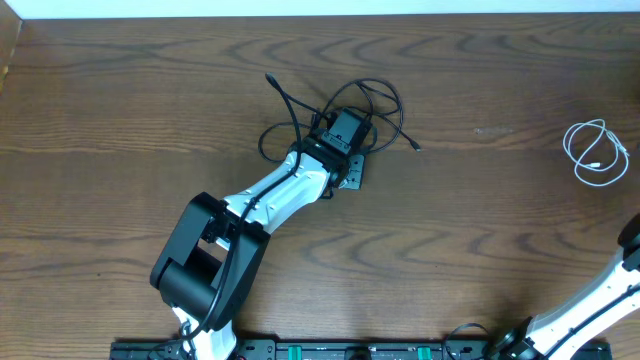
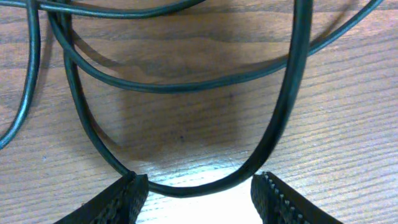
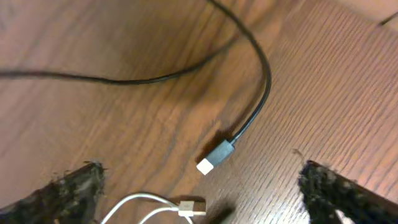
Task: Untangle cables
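Mid-table, black cable point(image 2: 289, 93) lies in loose overlapping loops; left gripper point(image 2: 200, 190) sits low over it, jaws partly apart; one loop runs on the wood between the fingertips, not pinched; at the far right edge of the table point(image 1: 120, 120), white cable point(image 1: 597, 152) lies in a small coil, well apart from the black one in overhead view; right arm point(image 1: 590, 305) at the bottom right corner, its gripper outside overhead view; right wrist view has right gripper point(image 3: 199, 171) with jaws spread wide, nothing held; black plug point(image 3: 214, 158) with pale tip and white plug point(image 3: 191, 207) rest on the wood there.
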